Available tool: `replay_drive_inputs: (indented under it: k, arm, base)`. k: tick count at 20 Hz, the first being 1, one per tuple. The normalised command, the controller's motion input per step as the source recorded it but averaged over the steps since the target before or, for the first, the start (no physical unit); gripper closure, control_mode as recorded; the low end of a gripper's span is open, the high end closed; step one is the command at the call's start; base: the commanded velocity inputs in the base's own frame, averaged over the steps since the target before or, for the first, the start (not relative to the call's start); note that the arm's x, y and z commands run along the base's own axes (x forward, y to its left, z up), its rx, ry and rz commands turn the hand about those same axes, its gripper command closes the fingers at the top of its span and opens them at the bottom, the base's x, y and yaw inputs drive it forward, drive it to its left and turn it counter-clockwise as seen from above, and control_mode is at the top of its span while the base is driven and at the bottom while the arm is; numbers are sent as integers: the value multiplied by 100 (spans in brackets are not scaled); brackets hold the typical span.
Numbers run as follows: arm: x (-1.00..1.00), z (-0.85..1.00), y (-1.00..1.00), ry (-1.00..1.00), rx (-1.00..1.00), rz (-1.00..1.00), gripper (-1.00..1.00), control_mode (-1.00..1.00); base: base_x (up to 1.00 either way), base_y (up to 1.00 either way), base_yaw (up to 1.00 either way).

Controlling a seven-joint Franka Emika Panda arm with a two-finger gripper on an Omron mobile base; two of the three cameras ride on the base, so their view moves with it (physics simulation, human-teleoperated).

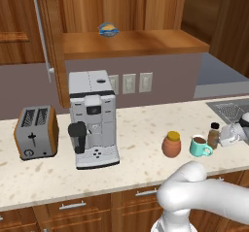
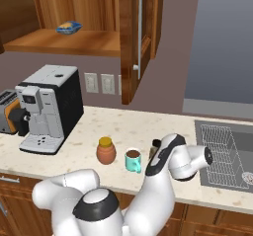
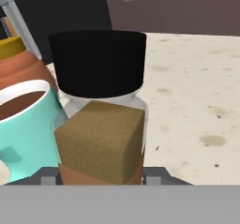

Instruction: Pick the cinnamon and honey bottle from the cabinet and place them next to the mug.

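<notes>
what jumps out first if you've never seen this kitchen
The big white arm reaching right over the counter, its gripper at the black-capped cinnamon beside the teal mug. Left of the mug stands the orange honey bottle; farther left, a grey coffee machine.

This is a home kitchen: a speckled counter [image 1: 141, 129] with drawers below holds a toaster [image 1: 35, 132] at the left and a coffee machine [image 1: 92, 118] beside it. A wooden cabinet [image 1: 131, 41] hangs above, outlets [image 1: 129, 83] dot the far wall, and a sink [image 2: 228, 153] sits at the right.
</notes>
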Motion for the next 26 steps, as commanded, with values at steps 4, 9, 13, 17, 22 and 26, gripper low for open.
replay_drive_inputs:
  k: [4,9,13,17,22,26]
  arm:
    - [0,-29,0,0,0,0,100,-100]
    - [0,-10,0,0,0,0,100,-100]
    - [-11,0,0,0,0,0,100,-100]
    - [-30,-1,0,0,0,0,100,-100]
    - [-14,-4,0,-2,0,0,100,-100]
    - [0,-10,0,-6,-2,0,100,-100]
  base:
    - [0,0,0]
    - [0,0,0]
    - [0,0,0]
    - [0,0,0]
    - [0,0,0]
    - [0,0,0]
